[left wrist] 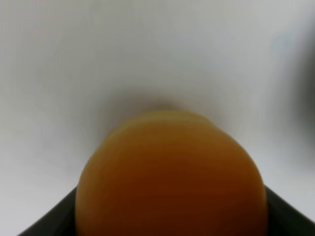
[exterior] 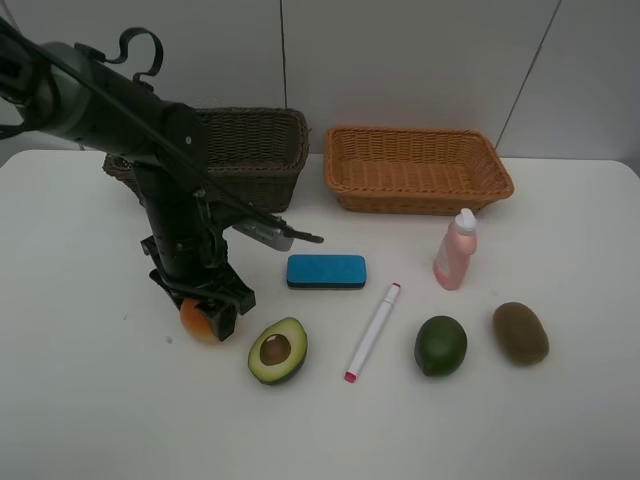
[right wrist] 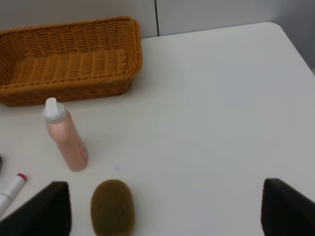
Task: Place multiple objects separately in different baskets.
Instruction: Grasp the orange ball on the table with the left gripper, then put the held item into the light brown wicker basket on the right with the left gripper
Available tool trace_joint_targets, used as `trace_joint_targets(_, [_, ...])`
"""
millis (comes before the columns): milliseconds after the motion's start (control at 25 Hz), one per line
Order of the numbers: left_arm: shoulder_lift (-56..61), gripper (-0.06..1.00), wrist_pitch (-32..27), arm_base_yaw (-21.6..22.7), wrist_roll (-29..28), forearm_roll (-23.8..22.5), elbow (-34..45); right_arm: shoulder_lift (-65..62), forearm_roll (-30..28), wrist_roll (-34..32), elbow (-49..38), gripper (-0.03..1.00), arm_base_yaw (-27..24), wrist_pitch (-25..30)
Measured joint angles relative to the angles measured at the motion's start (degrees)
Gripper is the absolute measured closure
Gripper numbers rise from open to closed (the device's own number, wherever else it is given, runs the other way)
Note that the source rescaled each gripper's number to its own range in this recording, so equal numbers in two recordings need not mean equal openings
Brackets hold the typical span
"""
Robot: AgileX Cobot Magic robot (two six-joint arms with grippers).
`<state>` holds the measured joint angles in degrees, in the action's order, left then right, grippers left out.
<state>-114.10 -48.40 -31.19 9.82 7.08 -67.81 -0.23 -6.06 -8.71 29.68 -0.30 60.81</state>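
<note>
**Left claw straddles the orange fruit at the near left of the table**

The left claw (exterior: pixel 205 315) points straight down over the orange fruit (left wrist: pixel 170 182), which sits on the white table (exterior: pixel 90 420) just left of the avocado half (exterior: pixel 277 350) and in front of the dark basket (exterior: pixel 270 150). The vertical approach makes sense, since it puts one jaw on each flank of a round thing. The jaws stand partly apart, close against the fruit's sides. Whether they already press on it I cannot tell (the wrist view is blurred and shows only their dark edges). The fruit looks round, so it shows no long axis and no end to line up with; any squeeze across its middle should do.

The right claw (right wrist: pixel 167 211) hangs wide open and empty off to the side, away from the kiwi (right wrist: pixel 112 206) and the pink bottle (right wrist: pixel 66 140), probably waiting its turn.

The marker (exterior: pixel 372 333) lies slantwise, its pink end toward the near edge. Both baskets, dark and tan (exterior: pixel 420 165), show nothing inside.
</note>
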Motion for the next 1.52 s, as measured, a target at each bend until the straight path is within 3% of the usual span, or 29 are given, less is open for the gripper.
trace_joint_targets(280, [-2.69, 0.47, -4.14, 0.0, -0.83, 1.57, -28.62, 0.0, 0.0, 0.0, 0.0, 0.01, 0.0, 0.0])
trace_joint_targets(560, [-19.23, 0.47, -6.61, 0.0, -0.73, 5.48, -58.99, 0.0, 0.0, 0.0, 0.0, 0.01, 0.0, 0.0])
trace_joint_targets(720, [-28.73, 0.47, -6.75, 0.0, 0.1, 7.35, -69.68, 0.0, 0.0, 0.0, 0.0, 0.01, 0.0, 0.0])
trace_joint_targets(840, [-32.81, 0.44, -5.36, 0.0, 4.25, 7.52, -72.15, 0.0, 0.0, 0.0, 0.0, 0.01, 0.0, 0.0])
trace_joint_targets(960, [-35.08, 0.14, -2.95, 0.0, 6.71, 7.53, -72.31, 0.0, 0.0, 0.0, 0.0, 0.01, 0.0, 0.0])
trace_joint_targets(1080, [-35.79, 0.01, -2.53, 0.0, 6.95, 7.53, -72.31, 0.0, 0.0, 0.0, 0.0, 0.01, 0.0, 0.0])
trace_joint_targets(1280, [-35.11, -0.02, -5.07, 0.0, 6.72, 7.53, -74.38, 0.0, 0.0, 0.0, 0.0, 0.01, 0.0, 0.0])
trace_joint_targets(1520, [-29.28, -0.02, -19.27, 0.0, 3.85, 7.48, -78.73, 0.0, 0.0, 0.0, 0.0, 0.01, 0.0, 0.0])
